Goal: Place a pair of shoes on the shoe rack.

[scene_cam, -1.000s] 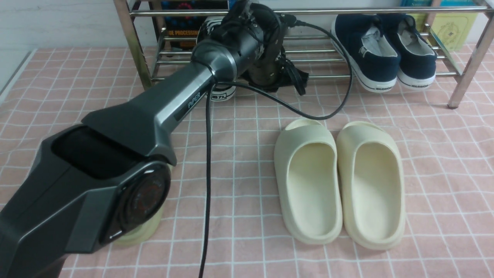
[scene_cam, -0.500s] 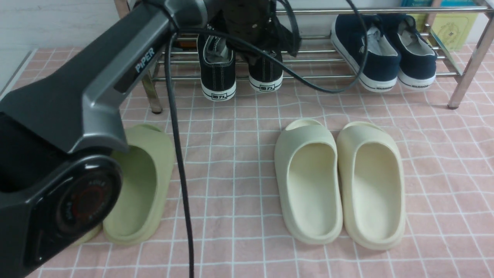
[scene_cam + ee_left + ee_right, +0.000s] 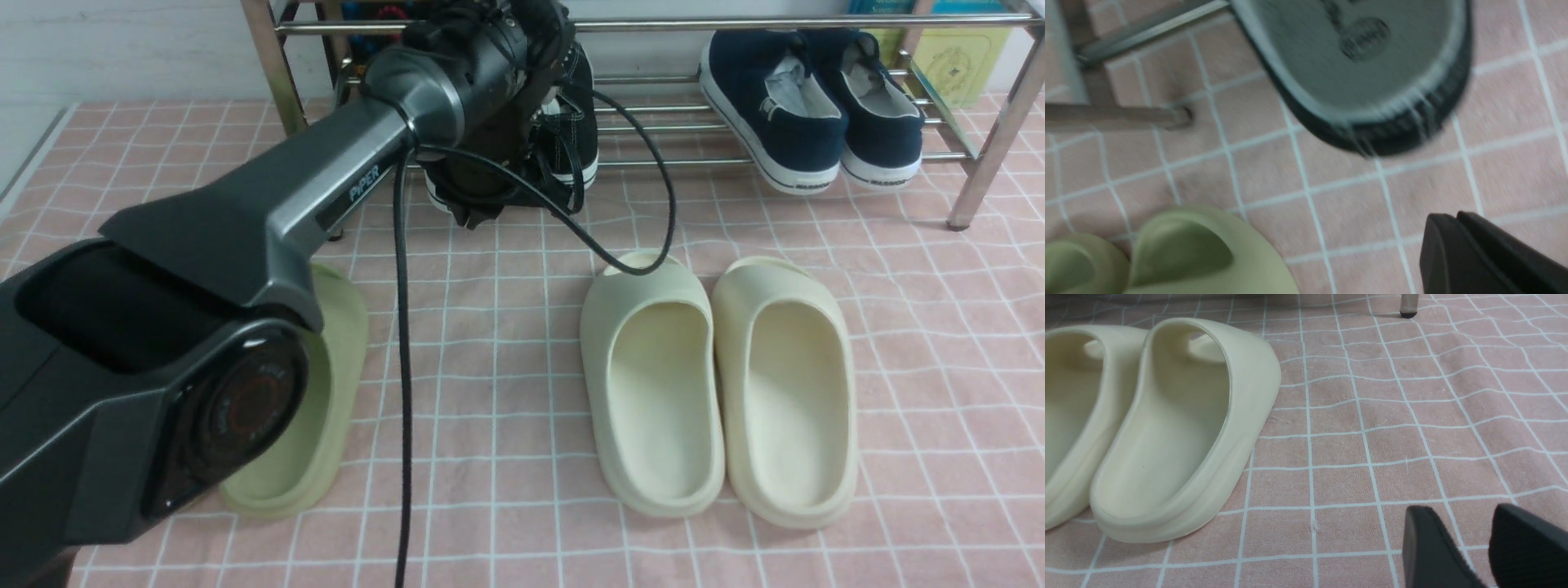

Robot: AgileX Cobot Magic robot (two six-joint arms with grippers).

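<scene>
Sneakers [image 3: 576,122] appear to rest on the shoe rack [image 3: 694,162], heels outward, half hidden behind the left arm [image 3: 245,220]. The left gripper [image 3: 1447,222] is pinched together and empty; the right gripper [image 3: 1466,516] hangs spread above the cloth [image 3: 1372,416]. Placement looks nearly done, with the left gripper back to nudge the left sneaker further in.

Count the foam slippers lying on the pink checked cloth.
4. Two cream foam slippers lie side by side right of centre. Two olive-green foam slippers lie together on the robot's left, mostly hidden behind the left arm in the front view.
</scene>
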